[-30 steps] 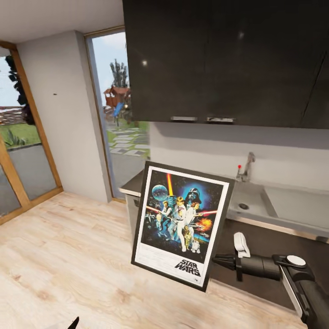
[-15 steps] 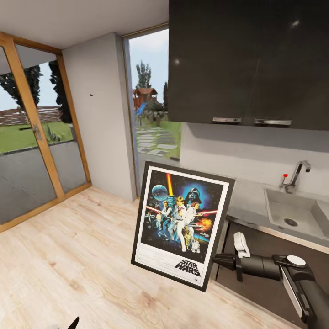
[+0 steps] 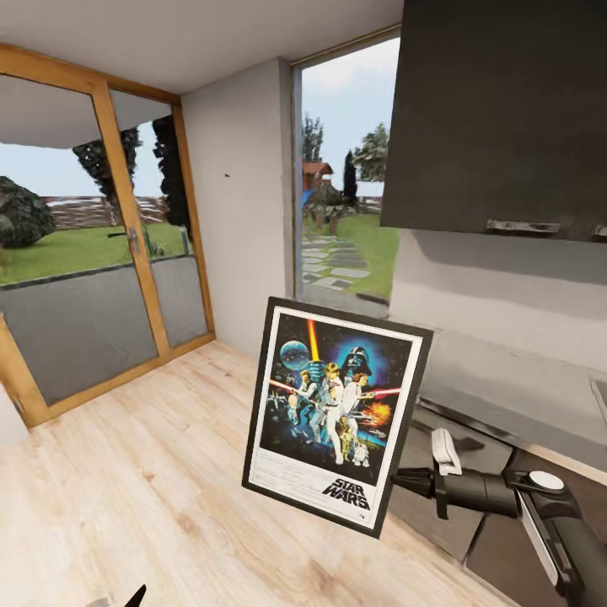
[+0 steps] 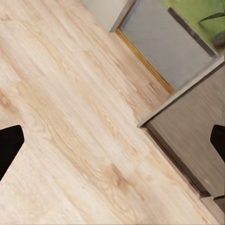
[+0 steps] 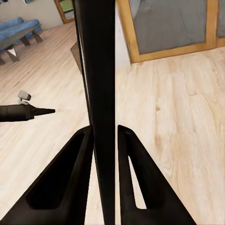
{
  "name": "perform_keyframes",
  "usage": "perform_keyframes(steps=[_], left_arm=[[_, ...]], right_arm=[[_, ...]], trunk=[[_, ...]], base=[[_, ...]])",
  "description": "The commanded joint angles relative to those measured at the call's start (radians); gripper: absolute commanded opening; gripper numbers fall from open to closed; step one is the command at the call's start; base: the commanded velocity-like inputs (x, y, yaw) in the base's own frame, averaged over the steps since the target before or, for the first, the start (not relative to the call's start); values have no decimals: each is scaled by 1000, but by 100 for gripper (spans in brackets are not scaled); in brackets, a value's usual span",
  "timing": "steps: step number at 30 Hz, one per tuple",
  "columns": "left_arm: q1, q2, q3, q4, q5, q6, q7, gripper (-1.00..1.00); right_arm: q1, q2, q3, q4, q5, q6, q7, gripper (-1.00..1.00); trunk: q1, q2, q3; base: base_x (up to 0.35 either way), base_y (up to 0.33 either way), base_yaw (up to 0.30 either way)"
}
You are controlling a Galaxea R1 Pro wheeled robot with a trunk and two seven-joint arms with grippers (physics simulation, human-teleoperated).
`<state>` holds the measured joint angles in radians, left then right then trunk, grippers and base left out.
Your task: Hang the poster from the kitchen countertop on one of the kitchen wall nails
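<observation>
Light-grey wall ahead is carrying a tiny dark nail. My right gripper is pinching the black-framed rectangular Star Wars poster by its edge, upright above the pale wooden floor. My left gripper's fingers are spread apart.

Floor: pale wood planks, laid across the whole room and seen in all three views.
Glass doors: framed in warm wood, set in the left wall; lawn, a fence and trees are seen through them.
Wall: plain light grey, a narrow section between the glass doors and the tall window.
Tall window: full height; a stone path, grass, trees and a bright sky are seen outside.
Wall cabinet: dark and glossy, mounted at the upper right, with metal handles along its lower edge.
Sofa: blue, seen far off across the room in the right wrist view.
Light: even daylight.
</observation>
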<state>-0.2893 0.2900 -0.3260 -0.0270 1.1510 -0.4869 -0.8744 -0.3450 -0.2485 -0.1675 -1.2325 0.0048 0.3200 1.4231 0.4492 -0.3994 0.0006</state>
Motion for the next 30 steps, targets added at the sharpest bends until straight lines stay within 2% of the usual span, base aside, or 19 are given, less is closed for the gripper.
perform_keyframes(steps=[1,14,30], left_arm=[[-1,0,-8,1,7,-4,-2,100],[-1,0,-8,1,7,-4,-2,100],[-1,0,-9,1,7,-4,-2,100]], right_arm=[[0,0,-1,-1,0,14,7,-100],[0,0,-1,-1,0,14,7,-100],[0,-1,-2,1,0,13,7,-100]], trunk=[[1,-1,0],[1,-1,0],[1,-1,0]], base=[[242,265,290],[242,266,267],[242,270,22]])
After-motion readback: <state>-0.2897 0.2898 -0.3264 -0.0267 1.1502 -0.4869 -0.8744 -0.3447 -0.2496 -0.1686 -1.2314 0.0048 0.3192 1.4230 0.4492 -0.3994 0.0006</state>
